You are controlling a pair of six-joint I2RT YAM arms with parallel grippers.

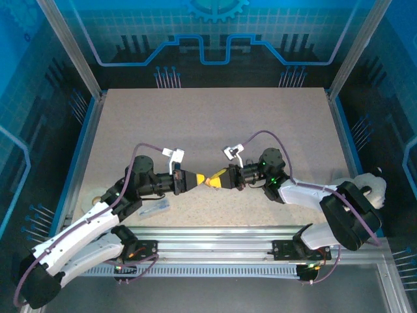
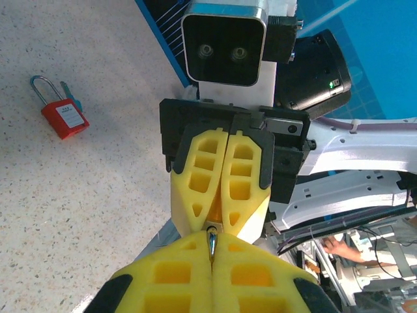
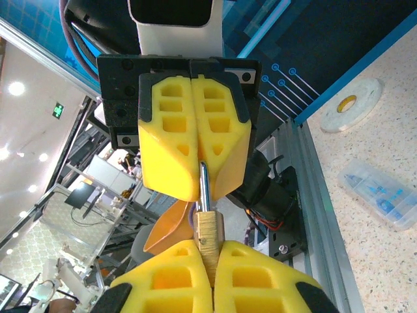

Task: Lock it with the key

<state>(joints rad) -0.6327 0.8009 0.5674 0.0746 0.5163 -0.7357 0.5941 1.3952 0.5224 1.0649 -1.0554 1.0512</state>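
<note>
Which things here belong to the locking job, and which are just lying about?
On the job: small brass padlock, clamped between left gripper and right gripper; teal-headed key.
Lying about: red padlock, tape roll, clear plastic box.

Over the near half of the worktop (image 1: pixel 215 124), about midway between its left and right edges, the left fingers (image 1: pixel 194 177) and the right fingers (image 1: pixel 221 179) stood tip to tip, with the small padlock (image 3: pixel 207 231) pinched between them (body in the right pair, shackle reaching into the left). A box (image 1: pixel 155 207) lay by the near edge, left of centre. A tape roll (image 3: pixel 332 120) lay nearer the near left corner. Elsewhere on the worktop lay a larger padlock (image 2: pixel 64 119), the key (image 2: pixel 71 96) just beside it.
</note>
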